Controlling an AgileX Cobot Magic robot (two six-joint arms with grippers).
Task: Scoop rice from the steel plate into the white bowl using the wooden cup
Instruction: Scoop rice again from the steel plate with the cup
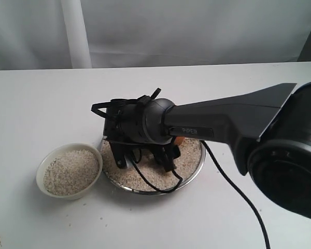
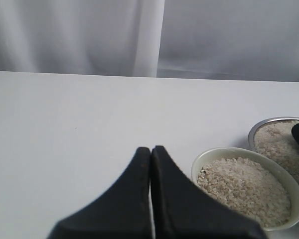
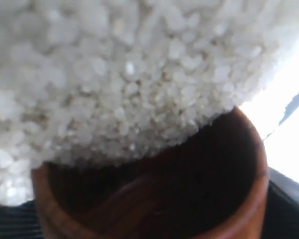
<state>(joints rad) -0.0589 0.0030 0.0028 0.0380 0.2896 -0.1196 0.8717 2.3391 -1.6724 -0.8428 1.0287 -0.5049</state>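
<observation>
My right gripper [image 1: 144, 161], apparently clamped on the wooden cup [image 3: 154, 199], digs its mouth into the rice [image 3: 114, 74] to scoop; left gripper [image 2: 150, 154] closed, empty.

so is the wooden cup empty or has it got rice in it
Empty: the wooden cup shows only bare dark wood inside, its mouth facing the rice.

Rice [image 3: 129, 74]: pale grains, a close and slightly blurred mass; fills most of the frame
Cup [image 3: 154, 199]: reddish-brown wood; mouth open toward the camera; inside dark, wood grain showing; part of the rim hidden by the rice
Ribbed surface [image 3: 10, 221]: dark; beside the cup; too blurred to identify
</observation>
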